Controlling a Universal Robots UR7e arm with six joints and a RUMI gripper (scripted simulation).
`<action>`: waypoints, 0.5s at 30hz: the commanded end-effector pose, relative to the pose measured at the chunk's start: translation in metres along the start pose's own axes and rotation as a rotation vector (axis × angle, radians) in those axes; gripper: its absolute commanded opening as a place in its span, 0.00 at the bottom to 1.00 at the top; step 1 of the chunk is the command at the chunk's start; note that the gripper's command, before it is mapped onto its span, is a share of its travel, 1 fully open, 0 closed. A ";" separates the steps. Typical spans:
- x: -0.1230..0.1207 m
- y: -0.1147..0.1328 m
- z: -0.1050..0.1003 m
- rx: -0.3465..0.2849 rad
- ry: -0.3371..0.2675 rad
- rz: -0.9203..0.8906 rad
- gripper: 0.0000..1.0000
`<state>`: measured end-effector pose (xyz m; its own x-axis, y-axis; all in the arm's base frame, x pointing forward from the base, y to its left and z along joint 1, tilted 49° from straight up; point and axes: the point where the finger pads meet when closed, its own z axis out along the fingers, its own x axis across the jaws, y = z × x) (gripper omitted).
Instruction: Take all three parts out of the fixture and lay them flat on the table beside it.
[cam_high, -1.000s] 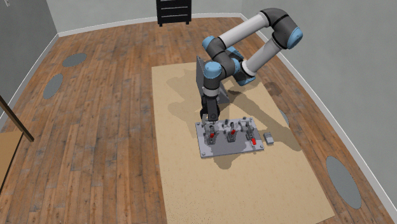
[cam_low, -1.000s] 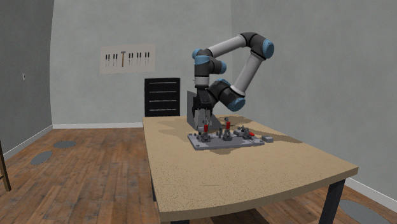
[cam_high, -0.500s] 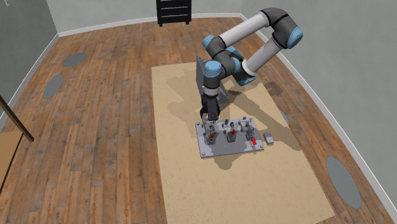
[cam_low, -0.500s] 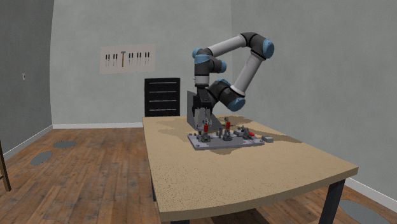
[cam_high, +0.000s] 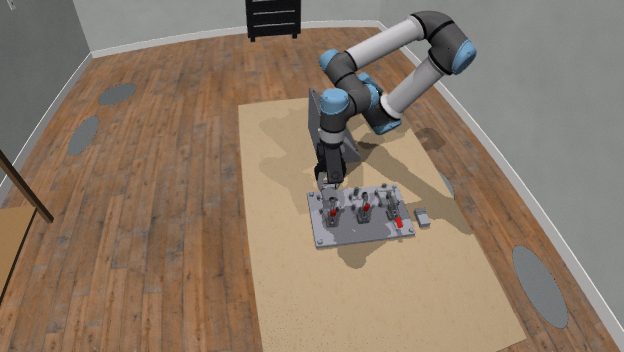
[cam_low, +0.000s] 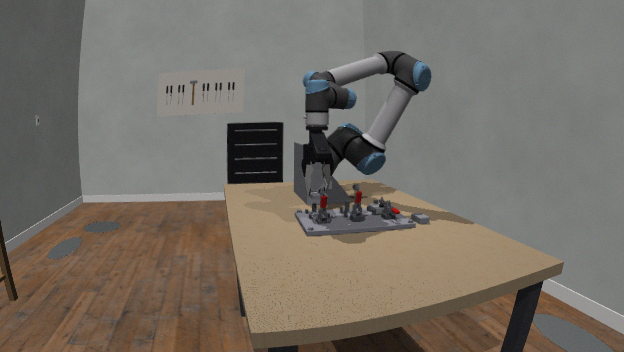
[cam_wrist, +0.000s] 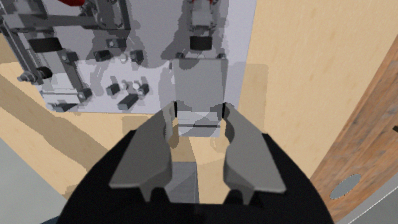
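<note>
Near the middle of the top view, the dark two-jaw gripper (cam_high: 328, 183) hangs over the upper left corner of the flat grey fixture plate (cam_high: 320, 239) with its red-handled clamps. Its jaws pinch a small pale grey block-shaped part (cam_wrist: 199, 122), seen at the centre of the wrist view. One similar small grey block (cam_high: 422, 217) lies flat on the tan table top (cam_high: 380, 300) just right of the fixture. By my reading one part is out, one is in hand, and the third remains, though I cannot make it out.
</note>
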<state>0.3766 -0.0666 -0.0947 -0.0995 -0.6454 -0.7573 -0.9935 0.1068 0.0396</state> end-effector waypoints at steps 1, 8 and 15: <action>0.000 0.002 -0.010 0.001 0.001 0.000 0.00; 0.000 0.003 -0.013 0.001 0.001 0.000 0.00; 0.000 0.003 -0.013 0.001 0.001 0.000 0.00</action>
<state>0.3729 -0.0759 -0.0861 -0.0995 -0.6453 -0.7574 -0.9935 0.1066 0.0396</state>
